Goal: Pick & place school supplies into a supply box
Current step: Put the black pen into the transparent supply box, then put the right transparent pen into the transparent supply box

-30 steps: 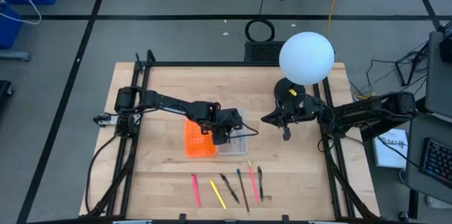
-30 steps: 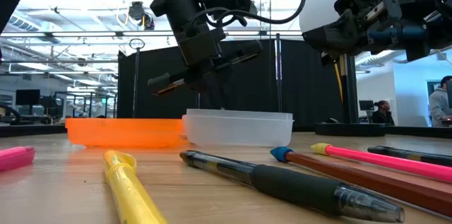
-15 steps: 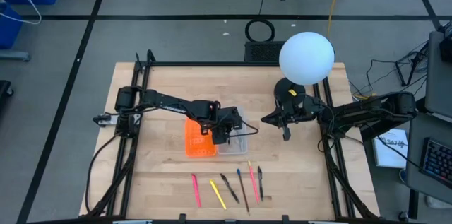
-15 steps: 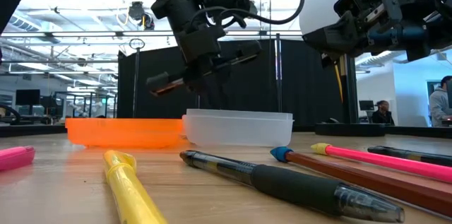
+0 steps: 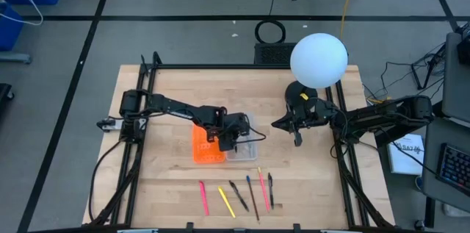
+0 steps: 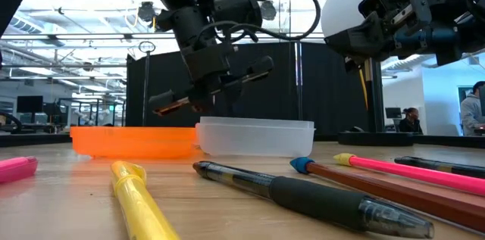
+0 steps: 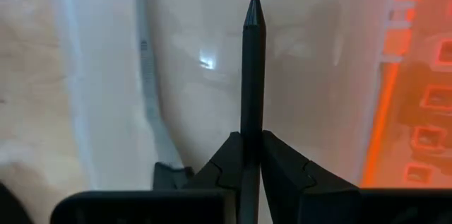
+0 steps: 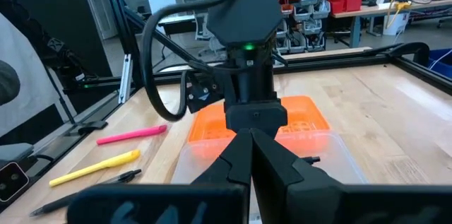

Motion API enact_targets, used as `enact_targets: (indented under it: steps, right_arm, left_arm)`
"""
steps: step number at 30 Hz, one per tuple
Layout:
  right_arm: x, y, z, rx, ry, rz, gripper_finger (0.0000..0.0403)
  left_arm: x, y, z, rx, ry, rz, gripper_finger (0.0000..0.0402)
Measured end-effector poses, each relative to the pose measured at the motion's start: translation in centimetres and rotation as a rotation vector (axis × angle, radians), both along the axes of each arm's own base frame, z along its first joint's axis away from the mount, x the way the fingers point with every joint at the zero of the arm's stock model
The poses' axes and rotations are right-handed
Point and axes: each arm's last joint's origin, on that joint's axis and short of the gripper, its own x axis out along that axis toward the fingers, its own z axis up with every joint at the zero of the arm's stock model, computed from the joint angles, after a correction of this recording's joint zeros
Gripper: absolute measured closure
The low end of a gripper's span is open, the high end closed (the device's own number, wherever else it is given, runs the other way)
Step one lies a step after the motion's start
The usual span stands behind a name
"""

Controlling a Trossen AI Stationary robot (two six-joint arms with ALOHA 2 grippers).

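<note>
My left fingers (image 7: 251, 155) pinch a black pen (image 7: 252, 75) and have dipped lower and tipped over the clear tray (image 5: 242, 147) of the supply box, beside its orange half (image 5: 208, 145). More pens (image 5: 236, 195) lie near the table's (image 5: 169, 93) front edge. My right fingers (image 8: 251, 155) hang closed, well apart.

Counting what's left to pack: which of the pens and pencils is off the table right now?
The black pen clamped in the left gripper, held above the supply box's clear tray. The others, such as the yellow pen, lie on the table near its front edge.
</note>
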Motion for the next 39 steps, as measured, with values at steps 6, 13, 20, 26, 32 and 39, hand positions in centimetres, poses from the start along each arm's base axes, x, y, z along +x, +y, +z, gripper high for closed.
enact_targets:
  steps: [6,13,20,26,32,39]
  right_arm:
    - [0.0,0.0,-0.1,0.011,0.008,0.000,0.0403]
    - [0.0,0.0,-0.2,0.021,0.023,-0.001,0.0403]
    - [0.0,0.0,-0.4,0.025,0.039,-0.001,0.0403]
    - [0.0,0.0,-0.4,0.043,0.044,-0.002,0.0403]
    - [0.0,0.2,-0.6,0.053,0.063,0.008,0.0403]
    - [0.1,0.5,-0.2,0.032,0.017,0.019,0.0403]
  left_arm:
    - [-0.1,0.1,-0.2,-0.003,0.008,0.081,0.0352]
    - [0.0,-0.2,0.1,-0.015,-0.009,0.146,0.0303]
    - [1.1,-2.2,2.1,0.063,-0.093,0.229,0.0274]
    - [0.3,-6.2,6.8,0.124,-0.235,0.290,0.0270]
    - [-4.4,-11.6,15.0,-0.111,-0.465,0.550,0.0270]
    - [-13.7,-14.8,20.0,-0.687,-0.341,0.926,0.0270]
